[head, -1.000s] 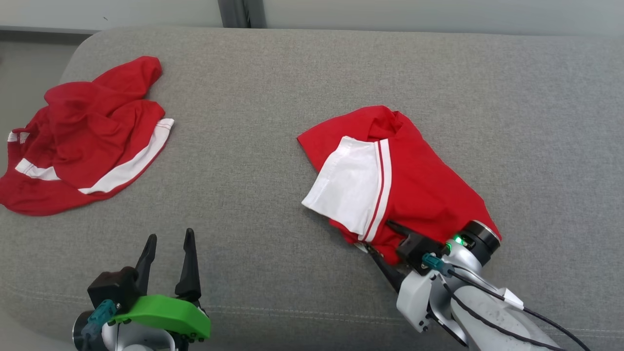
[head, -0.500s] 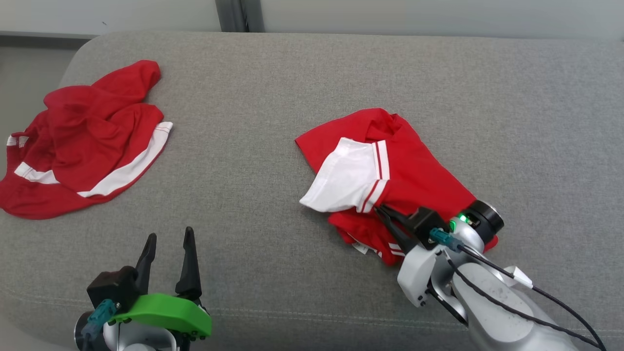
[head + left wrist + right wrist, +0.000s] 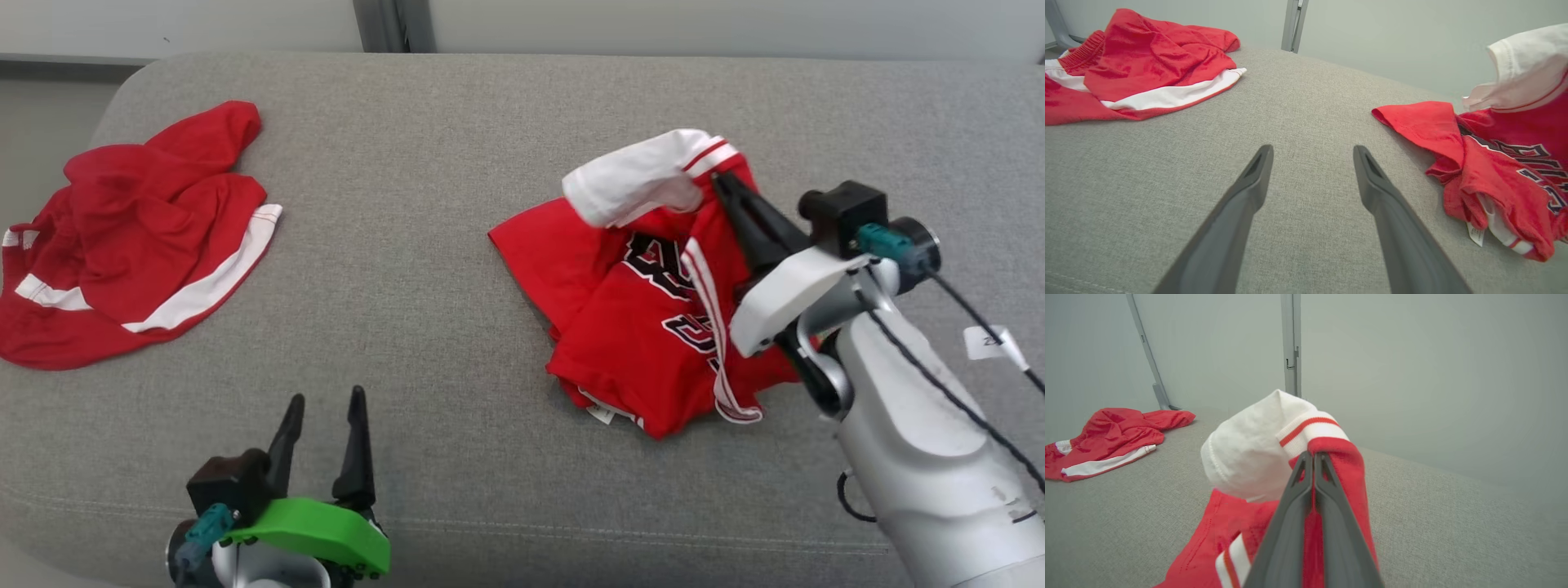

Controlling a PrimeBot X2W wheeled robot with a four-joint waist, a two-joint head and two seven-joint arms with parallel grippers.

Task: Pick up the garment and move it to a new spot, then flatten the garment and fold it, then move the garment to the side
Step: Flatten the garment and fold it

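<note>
The garment [image 3: 645,327] is a red jersey with a white sleeve and dark lettering, right of centre on the grey cushion [image 3: 457,163]. My right gripper [image 3: 720,181] is shut on its red fabric by the white sleeve [image 3: 633,175] and holds that part raised, while the rest still lies on the cushion. In the right wrist view the closed fingers [image 3: 1306,490] pinch the red cloth [image 3: 1343,465] just under the striped cuff. My left gripper [image 3: 322,402] stands open near the front edge, left of the jersey [image 3: 1506,171], holding nothing.
Crumpled red shorts [image 3: 139,237] with white stripes lie at the cushion's far left, also seen as red shorts [image 3: 1139,61] in the left wrist view. A grey post [image 3: 392,24] stands against the pale wall behind. Bare cushion lies between the two garments.
My right gripper closed on the jersey near its sleeve and lifted up and back, turning the cloth so the lettering shows. The left arm moved a little to the right; the camera shifted slightly.
</note>
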